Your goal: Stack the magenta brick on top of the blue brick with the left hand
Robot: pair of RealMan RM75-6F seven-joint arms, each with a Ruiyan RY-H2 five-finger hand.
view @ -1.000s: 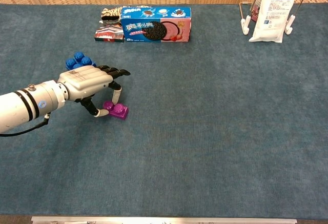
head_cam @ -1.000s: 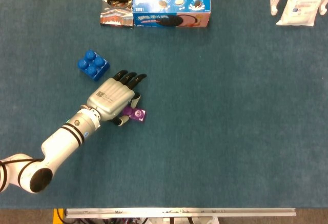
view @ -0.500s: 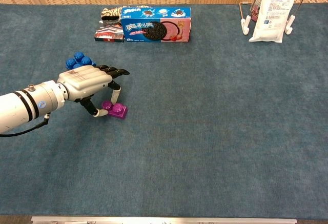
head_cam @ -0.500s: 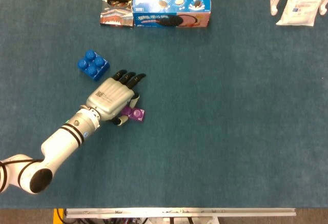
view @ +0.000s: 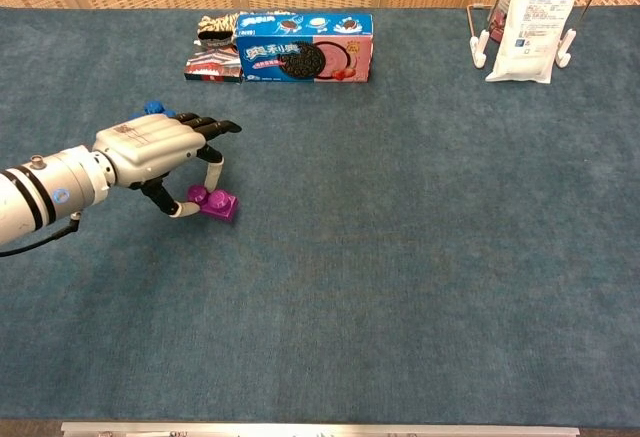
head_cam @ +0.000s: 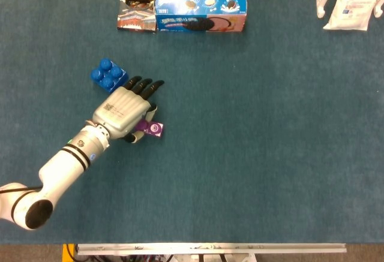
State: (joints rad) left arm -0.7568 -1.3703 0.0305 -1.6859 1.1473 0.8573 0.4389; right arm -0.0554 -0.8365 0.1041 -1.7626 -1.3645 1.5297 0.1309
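Silver-backed and black-tipped, the left hand reaches in from the seven o'clock corner of the head view on a white arm with black bands at the wrist. Its thumb and one finger are closed on the magenta brick, while the other fingers stretch flat and close together toward one o'clock. In the chest view the same hand grips the brick from above, thumb on the near side and a finger coming down on the far side; whether the brick rests on the cloth or is just clear of it cannot be told. The blue brick lies just beyond the hand at about eleven o'clock from it, studs up, its near corner close to the outstretched fingertips; from the chest camera only a sliver of it shows behind the knuckles. The two bricks are near each other but apart, and the magenta one is not on the blue one. Further out at twelve o'clock, along the far edge of the blue-green table cloth, sits a blue cookie box with a smaller snack pack beside it. At two o'clock, in the far corner, a white pouch stands in a holder. The right hand is out of sight in both views.
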